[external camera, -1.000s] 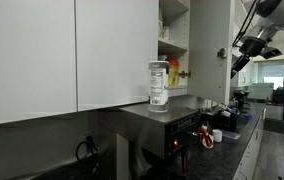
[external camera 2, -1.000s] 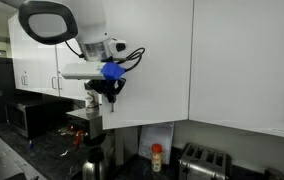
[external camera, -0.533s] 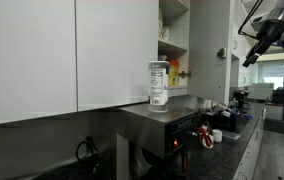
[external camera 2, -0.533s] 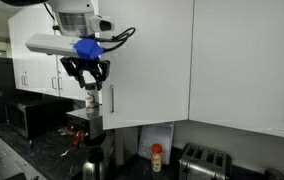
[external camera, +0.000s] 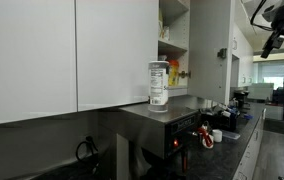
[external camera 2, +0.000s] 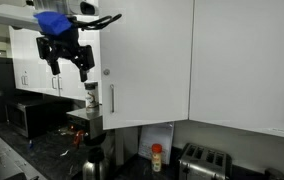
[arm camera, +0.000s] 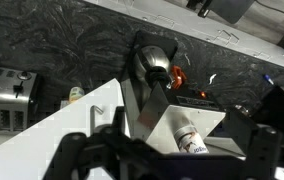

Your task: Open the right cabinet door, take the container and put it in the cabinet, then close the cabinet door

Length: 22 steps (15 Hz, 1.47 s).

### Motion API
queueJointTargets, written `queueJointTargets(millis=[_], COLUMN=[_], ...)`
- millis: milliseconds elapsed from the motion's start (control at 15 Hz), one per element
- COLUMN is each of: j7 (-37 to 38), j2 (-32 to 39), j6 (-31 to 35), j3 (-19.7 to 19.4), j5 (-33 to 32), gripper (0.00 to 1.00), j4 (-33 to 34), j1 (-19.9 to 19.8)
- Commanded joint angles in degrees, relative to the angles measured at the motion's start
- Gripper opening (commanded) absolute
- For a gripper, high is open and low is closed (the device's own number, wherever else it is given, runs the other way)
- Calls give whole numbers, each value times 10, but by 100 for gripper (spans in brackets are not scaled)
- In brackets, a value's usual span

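Observation:
The container [external camera: 158, 83], a clear jar with a printed label, stands upright on a grey appliance [external camera: 162, 118] below the cabinet [external camera: 174, 35]. The cabinet's shelves show, with yellow and red items [external camera: 173, 72] inside. The right cabinet door [external camera 2: 147, 60] is swung open, its silver handle [external camera 2: 110, 98] next to the container [external camera 2: 92, 97]. My gripper [external camera 2: 66, 62] hangs open and empty, above and to the side of the container, clear of the handle. In an exterior view the gripper [external camera: 273, 42] is beyond the open door [external camera: 216, 50]. The wrist view looks down on the container [arm camera: 190, 138], my gripper [arm camera: 167, 165] dark along the bottom edge.
Wide white panels [external camera 2: 247, 60] fill the wall beside the cabinet. The dark counter [external camera: 227, 140] holds a toaster [external camera 2: 204, 160], a small bottle [external camera 2: 157, 157], a kettle [external camera 2: 92, 165] and a microwave [external camera 2: 27, 117]. More handled doors [external camera 2: 32, 60] lie behind the gripper.
The gripper has gone from shut to open, letting go near the door handle, and has risen up and away from it. The container and the door have not moved.

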Motion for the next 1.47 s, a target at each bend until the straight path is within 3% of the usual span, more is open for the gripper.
queueJointTargets(millis=[0, 400, 733, 1067, 1400], j7=[43, 117, 175, 210, 232], j2=[-27, -78, -73, -3, 105], j6=[-42, -74, -76, -32, 63], j3=[33, 107, 171, 219, 245], j5=[-23, -17, -7, -4, -9], gripper=[100, 100, 100, 100, 100], j4=[3, -2, 4, 9, 17], j1=[1, 48, 128, 211, 245])
